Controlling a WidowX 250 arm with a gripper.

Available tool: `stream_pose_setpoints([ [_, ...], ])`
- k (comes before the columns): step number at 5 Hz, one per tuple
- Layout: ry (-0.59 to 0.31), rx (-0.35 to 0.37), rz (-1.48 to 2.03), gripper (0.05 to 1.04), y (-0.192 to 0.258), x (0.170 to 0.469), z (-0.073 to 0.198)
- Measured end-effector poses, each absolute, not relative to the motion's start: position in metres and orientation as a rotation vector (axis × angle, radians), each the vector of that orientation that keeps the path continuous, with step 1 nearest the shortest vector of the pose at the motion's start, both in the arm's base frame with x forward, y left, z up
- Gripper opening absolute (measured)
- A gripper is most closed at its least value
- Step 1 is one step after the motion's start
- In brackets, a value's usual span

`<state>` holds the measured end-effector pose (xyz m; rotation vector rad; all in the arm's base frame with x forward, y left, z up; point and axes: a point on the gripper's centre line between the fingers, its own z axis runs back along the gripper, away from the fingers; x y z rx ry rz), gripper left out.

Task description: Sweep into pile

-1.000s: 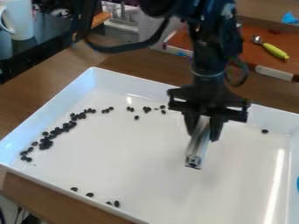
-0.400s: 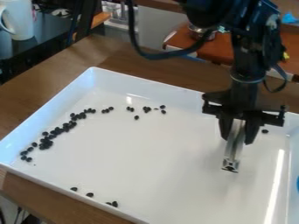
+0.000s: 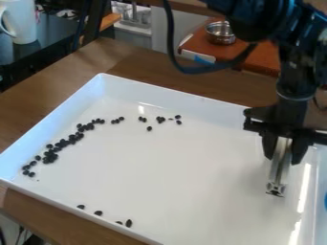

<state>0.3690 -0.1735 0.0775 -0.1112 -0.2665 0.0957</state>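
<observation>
"Black beans (image 3: 49, 156), scattered inside the white tray (image 3: 191, 98). How do they lie?"

"Most make a loose, slanting band on the view's left side, thickest around its middle. From its upper end, small clusters (image 3: 160, 118) trail along the far side, with a single bean (image 3: 149, 128) just in front of them."

"And the near side?"

"A few lie there, well apart from the band: one (image 3: 81, 206), then another (image 3: 98, 213), then a couple close together (image 3: 129, 223)."

"So they aren't one pile. Where's the gripper (image 3: 283, 158)?"

"Over the right part of the tray, well away from those beans. Its fingers are closed on a slim silvery metal bar (image 3: 279, 177), one to each side."

"Is the bar upright?"

"Nearly, with its lower end leaning slightly to the left. I can't tell whether that end touches the tray floor."

"What about farther out?"

"The tray sits on a wooden table (image 3: 121, 60). Behind that, a metal bowl (image 3: 220, 34) rests on a reddish-brown surface (image 3: 256, 60). At the upper left, a white mug (image 3: 24, 24) stands on a dark tabletop (image 3: 32, 53). A cable (image 3: 191, 70) loops beside the arm."
</observation>
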Motion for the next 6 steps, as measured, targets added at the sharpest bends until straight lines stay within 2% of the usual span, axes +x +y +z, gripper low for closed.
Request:
stream_pose_setpoints([
  [2, -0.278, -0.105, 0.087, 0.379, -0.194, 0.376, 0.072],
  [4, -0.279, -0.075, 0.099, 0.379, -0.195, 0.384, 0.059],
  [6, -0.311, -0.11, 0.092, 0.379, -0.176, 0.387, 0.059],
])
